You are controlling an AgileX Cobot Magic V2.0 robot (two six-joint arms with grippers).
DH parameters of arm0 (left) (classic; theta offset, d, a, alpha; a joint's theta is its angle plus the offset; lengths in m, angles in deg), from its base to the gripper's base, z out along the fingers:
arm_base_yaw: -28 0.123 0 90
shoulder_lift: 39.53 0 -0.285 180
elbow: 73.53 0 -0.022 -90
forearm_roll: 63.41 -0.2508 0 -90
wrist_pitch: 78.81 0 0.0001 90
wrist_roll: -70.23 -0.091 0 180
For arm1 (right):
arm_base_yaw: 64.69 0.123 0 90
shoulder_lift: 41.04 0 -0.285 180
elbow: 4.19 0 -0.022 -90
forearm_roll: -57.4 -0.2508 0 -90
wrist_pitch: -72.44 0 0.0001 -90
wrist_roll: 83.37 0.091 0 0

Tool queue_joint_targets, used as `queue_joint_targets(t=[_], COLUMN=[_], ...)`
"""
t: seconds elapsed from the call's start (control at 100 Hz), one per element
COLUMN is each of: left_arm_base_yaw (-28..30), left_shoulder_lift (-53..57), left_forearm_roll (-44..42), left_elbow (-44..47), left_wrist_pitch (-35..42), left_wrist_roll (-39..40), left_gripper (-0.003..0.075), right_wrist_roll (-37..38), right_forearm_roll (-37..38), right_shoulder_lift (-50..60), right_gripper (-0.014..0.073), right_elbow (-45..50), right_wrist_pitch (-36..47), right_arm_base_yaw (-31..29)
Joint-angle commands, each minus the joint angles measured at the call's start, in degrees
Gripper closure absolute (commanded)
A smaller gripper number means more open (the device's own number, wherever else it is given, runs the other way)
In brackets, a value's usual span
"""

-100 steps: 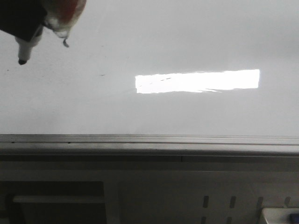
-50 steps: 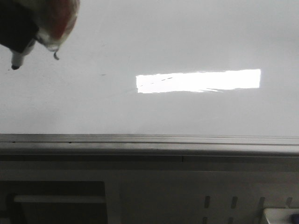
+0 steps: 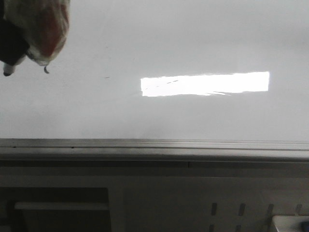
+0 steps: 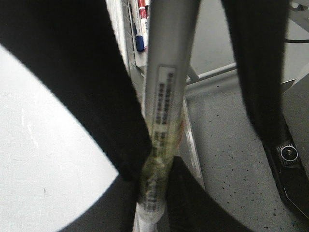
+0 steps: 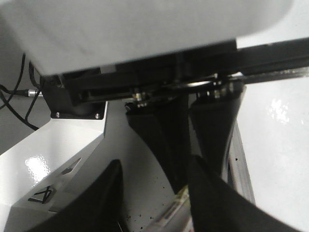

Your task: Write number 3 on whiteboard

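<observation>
Whiteboard (image 3: 193, 43), a large glossy white-grey flat board with a grey metal edge strip, fills the front view, stiff, slick, and bare of any number 3. The left pincer (image 4: 153, 193) is clenched on a light, rigid grey-barrelled marker (image 4: 164, 96), best held mid-barrel. Whether the right pincer (image 5: 159, 169) grips anything I cannot tell.

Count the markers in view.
2. One marker is clamped in the left gripper. A blue-capped marker lies in a tray beyond it. More may be hidden there.
</observation>
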Motion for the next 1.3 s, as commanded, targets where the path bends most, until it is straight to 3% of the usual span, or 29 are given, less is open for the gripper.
queue_joint_targets(t=[0.0,0.18,0.38,0.56,0.98,1.29], left_arm_base_yaw=[-0.46,-0.46,-0.46,-0.46,-0.46,-0.46], left_shoulder_lift=[0.64,0.64,0.64,0.64,0.64,0.64], left_forearm_roll=[2.11,2.08,-0.54,-8.17,-7.66,-7.66], left_elbow=[-1.88,-1.88,-1.88,-1.88,-1.88,-1.88], left_wrist_pitch=[1.71,1.71,2.06,2.67,3.15,3.15], left_wrist_roll=[0.69,0.72,3.80,13.67,13.78,13.78], left_gripper=[0.0741,0.0741,0.0741,0.0741,0.0741,0.0741], right_wrist_roll=[-0.49,2.36,11.97,12.12,12.24,12.24], right_forearm_roll=[-1.41,-0.22,9.19,9.30,8.95,8.84], right_shoulder_lift=[0.40,-0.43,-0.53,-0.53,-3.55,-3.55], right_gripper=[0.0347,0.0347,0.0345,0.0284,0.0287,0.0617], right_elbow=[-2.20,-2.20,-2.20,-2.20,-2.20,-2.20], right_wrist_pitch=[2.74,3.11,6.34,8.69,8.42,8.10], right_arm_base_yaw=[0.09,-0.01,-0.01,-0.01,-0.01,-0.01])
